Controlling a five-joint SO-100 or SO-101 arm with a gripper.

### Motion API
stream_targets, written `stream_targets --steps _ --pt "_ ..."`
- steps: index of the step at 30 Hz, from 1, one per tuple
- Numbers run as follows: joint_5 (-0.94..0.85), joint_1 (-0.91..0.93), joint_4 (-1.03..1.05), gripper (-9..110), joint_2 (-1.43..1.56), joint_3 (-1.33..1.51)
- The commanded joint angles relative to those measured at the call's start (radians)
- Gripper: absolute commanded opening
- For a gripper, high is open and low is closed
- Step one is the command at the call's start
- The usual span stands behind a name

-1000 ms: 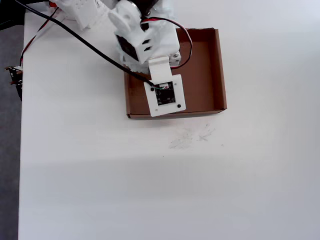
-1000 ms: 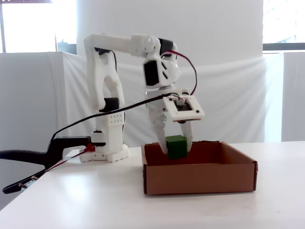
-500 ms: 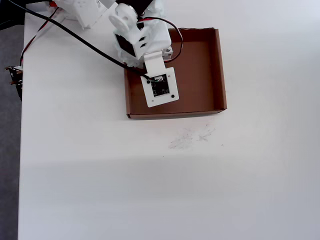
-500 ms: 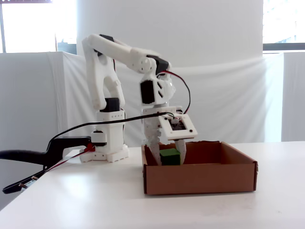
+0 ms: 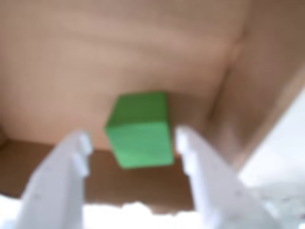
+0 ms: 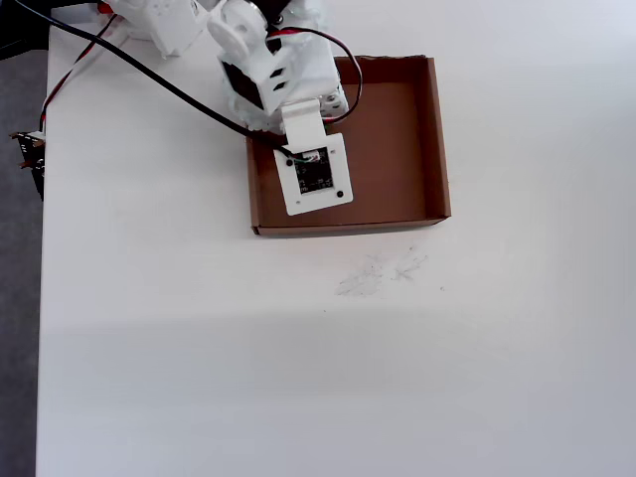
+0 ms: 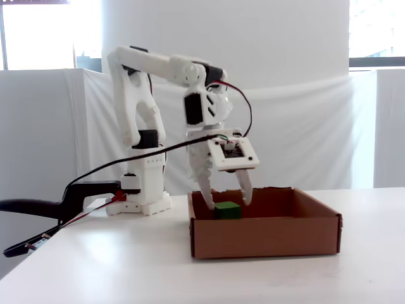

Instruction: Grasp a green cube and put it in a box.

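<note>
Blurred tool (image 5: 131,143) fingers apart; green cube (image 5: 139,130) between; box (image 5: 71,71).

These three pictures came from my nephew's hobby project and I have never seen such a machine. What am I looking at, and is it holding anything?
It is a small white robot arm on a white table. One camera rides on its wrist, one looks straight down, one stands at the side. The gripper hangs over a shallow brown cardboard box. A green cube sits on the box floor between the white fingers. In the wrist view there are gaps on both sides, so the cube looks released, not held. From overhead, the arm hides the cube.
</note>
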Motion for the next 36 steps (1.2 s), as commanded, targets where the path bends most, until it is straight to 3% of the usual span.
stream_targets --steps 1,7,15,25,36 --pt "-0.012 0.071 0.049 27 0.048 -0.13" --pt "-0.095 0.224 -0.11 25 0.158 -0.16" --pt "-0.288 0.471 -0.055 23 0.304 -0.15" --pt "-0.428 0.615 -0.087 18 0.653 0.256" --pt "-0.494 0.653 0.08 16 1.052 0.565"
